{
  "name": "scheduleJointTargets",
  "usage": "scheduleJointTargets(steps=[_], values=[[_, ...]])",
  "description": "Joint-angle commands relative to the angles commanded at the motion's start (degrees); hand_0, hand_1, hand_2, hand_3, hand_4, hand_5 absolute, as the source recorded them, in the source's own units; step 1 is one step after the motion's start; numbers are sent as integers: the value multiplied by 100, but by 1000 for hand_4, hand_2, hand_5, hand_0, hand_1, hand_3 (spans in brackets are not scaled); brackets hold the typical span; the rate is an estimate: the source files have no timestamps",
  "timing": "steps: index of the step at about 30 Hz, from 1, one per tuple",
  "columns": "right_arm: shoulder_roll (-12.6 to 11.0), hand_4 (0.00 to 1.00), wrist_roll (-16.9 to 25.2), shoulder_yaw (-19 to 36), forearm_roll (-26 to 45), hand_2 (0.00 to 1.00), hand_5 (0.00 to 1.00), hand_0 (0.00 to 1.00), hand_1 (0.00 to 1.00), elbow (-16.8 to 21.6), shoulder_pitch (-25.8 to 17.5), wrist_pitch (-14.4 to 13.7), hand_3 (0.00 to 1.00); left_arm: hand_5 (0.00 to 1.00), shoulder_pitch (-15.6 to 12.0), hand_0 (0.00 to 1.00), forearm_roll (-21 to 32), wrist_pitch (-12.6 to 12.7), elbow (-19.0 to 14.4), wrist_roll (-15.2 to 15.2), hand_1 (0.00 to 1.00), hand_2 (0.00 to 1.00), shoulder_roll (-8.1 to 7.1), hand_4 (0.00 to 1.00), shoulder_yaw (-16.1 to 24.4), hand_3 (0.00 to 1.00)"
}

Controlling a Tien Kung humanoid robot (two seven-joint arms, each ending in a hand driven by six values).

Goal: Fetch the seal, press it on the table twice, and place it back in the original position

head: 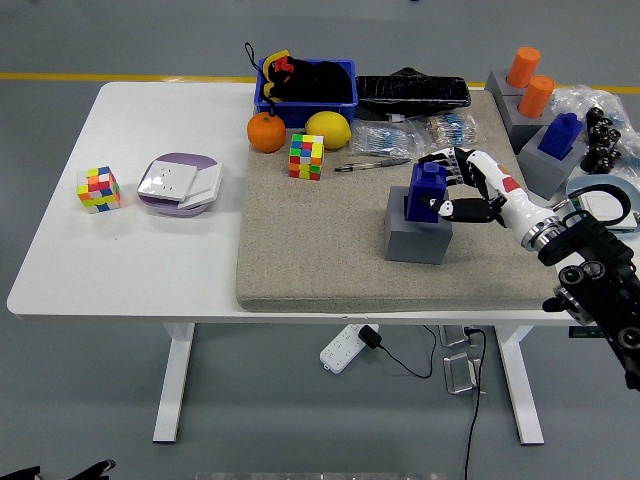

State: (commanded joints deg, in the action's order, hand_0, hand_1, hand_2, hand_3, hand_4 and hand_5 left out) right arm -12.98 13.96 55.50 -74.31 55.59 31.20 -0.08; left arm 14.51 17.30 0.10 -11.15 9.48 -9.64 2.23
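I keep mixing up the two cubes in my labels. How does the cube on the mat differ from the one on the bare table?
The mat cube lies on the tan mat, beside the lemon and orange; the table cube lies on the white table, left of the purple-lidded box. The mat cube looks slightly taller in the picture. Both are multicoloured puzzle cubes, untouched by any hand.

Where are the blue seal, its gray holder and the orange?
seal (427, 188), head view, on its blue body
holder (413, 240), head view, on its front face
orange (266, 132), head view, on its middle
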Motion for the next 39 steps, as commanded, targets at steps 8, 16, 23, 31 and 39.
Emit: scheduleJointTargets(steps=[8, 16, 23, 31, 39], values=[[27, 691, 8, -24, 10, 459, 2, 582, 456, -42, 1, -2, 495, 425, -8, 812, -20, -1, 1, 6, 785, 761, 3, 681, 12, 799], [29, 693, 15, -64, 29, 458, 2, 582, 457, -83, 5, -5, 494, 427, -3, 813, 4, -3, -1, -5, 785, 761, 5, 681, -10, 799], [50, 693, 23, -112, 59, 459, 2, 583, 458, -61, 37, -10, 493, 427, 1, 813, -8, 0, 0, -1, 785, 761, 1, 682, 3, 799], [123, 693, 32, -137, 65, 460, 2, 582, 458, -64, 72, -18, 493, 427, -6, 812, -20, 0, 1, 3, 785, 761, 0, 682, 12, 799], [191, 694, 35, -98, 49, 460, 2, 583, 458, -109, 56, -28, 494, 427, -2, 812, -5, -3, -1, -6, 785, 761, 3, 682, -2, 800]])
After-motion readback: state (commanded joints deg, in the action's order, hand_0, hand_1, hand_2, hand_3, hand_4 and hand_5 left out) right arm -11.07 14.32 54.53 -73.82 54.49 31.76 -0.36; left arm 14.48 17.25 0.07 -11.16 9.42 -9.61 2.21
